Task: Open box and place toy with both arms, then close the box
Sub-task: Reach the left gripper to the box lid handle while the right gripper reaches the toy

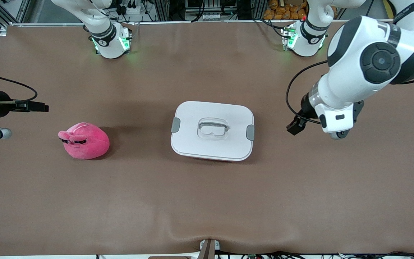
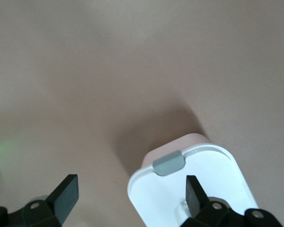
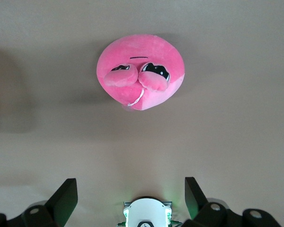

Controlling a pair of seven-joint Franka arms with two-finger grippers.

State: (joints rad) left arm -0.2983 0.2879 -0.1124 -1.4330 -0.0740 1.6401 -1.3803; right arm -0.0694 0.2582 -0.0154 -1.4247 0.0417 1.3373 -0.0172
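Nothing is done yet: you are hovering both grippers, left gripper (image 2: 128, 198) and right gripper (image 3: 128, 198), jaws apart and empty, while the white-lidded translucent pink plastic box (image 1: 212, 130) is sitting shut at frame centre and the round hot-pink plush toy (image 1: 84, 140) is waiting at middle left.

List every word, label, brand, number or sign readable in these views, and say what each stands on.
No text can be read in any view.
Box: its white lid and grey clips carry no print.
Toy: only a sewn face, no tag lettering visible.
Black collars on the arm bases: a small mark on each, too small to read.
Left pincer and right pincer: no markings visible.
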